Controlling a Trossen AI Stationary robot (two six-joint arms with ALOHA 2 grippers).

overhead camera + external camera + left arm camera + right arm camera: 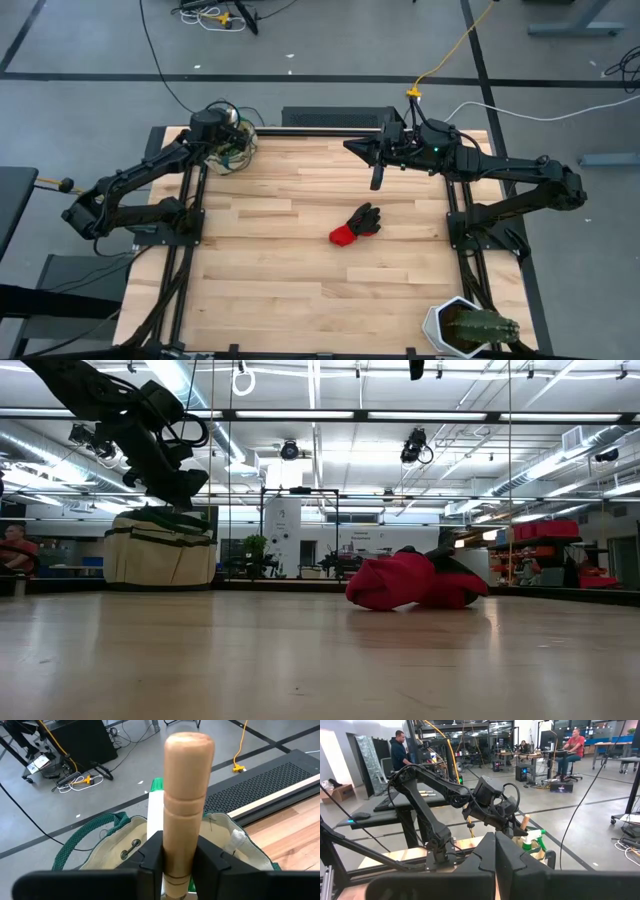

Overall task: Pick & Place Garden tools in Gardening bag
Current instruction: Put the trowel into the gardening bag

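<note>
Holding a wooden-handled trowel (187,795) upright, your left gripper (177,860) has both fingers (152,857) clamped on the handle, directly over the gardening bag (112,837) at the table's far left corner. Bag's open mouth w/ green trim sits right under the claw; green spray bottle (532,840) stands inside it, just behind the handle. In the low view the bag (160,550) is beneath the claw, left arm coming down onto it.

Your right gripper (377,178) hangs over the far middle of the table (300,280), fingers pressed together, nothing in them. Red-and-black glove (356,225) lies on the wood near that claw, a bit closer to you, well apart from the bag. White pot w/ cactus (470,327) sits at the near right corner.
</note>
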